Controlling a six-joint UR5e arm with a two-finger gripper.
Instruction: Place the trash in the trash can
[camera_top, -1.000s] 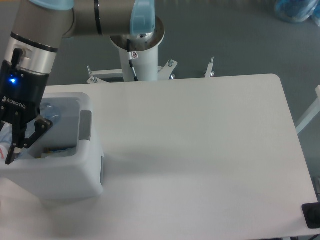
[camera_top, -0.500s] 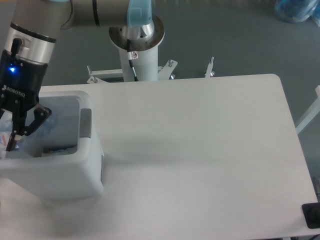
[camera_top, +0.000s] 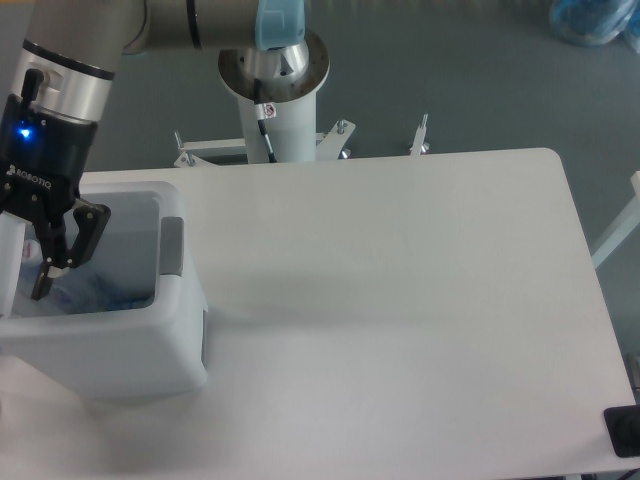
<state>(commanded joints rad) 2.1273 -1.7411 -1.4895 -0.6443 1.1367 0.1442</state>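
A black two-finger gripper (camera_top: 58, 270) on a silver-and-grey robot arm (camera_top: 75, 60) hangs over the open top of a large white boxy plastic trash can (camera_top: 150, 335) with a grey side panel, standing at the left edge of the white table (camera_top: 400, 300). The fingers stand slightly apart with nothing between them. Inside the bin, below the fingertips, lies a crushed clear plastic bottle (camera_top: 95, 290), blurred and bluish; no other trash can be made out.
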